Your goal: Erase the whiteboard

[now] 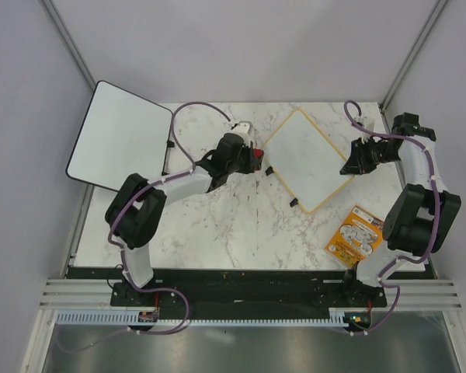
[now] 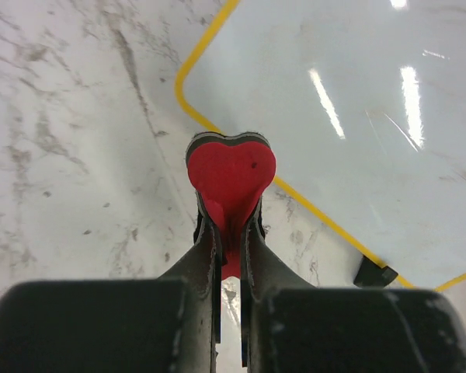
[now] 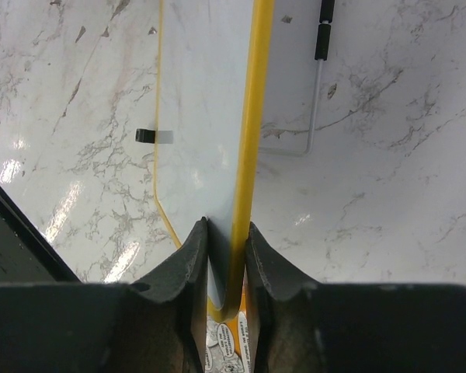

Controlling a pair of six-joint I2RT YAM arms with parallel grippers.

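The whiteboard [image 1: 307,159], with a thin yellow frame and small black clips [image 1: 293,203], is held up, turned like a diamond, over the marble table. Its surface looks blank. My left gripper [image 1: 255,159] is shut on a red heart-shaped eraser [image 2: 231,175]. It holds the eraser over the marble just off the whiteboard's [image 2: 357,116] left corner. My right gripper [image 1: 355,162] is shut on the whiteboard's right edge. In the right wrist view its fingers [image 3: 194,256] clamp the yellow frame [image 3: 248,116] between them.
A larger black-framed white board [image 1: 120,144] overhangs the table's back left. An orange printed packet [image 1: 356,237] lies at the front right, below the whiteboard. A thin black-and-white stick [image 3: 320,47] lies on the marble beyond the whiteboard's edge. Grey walls enclose the table.
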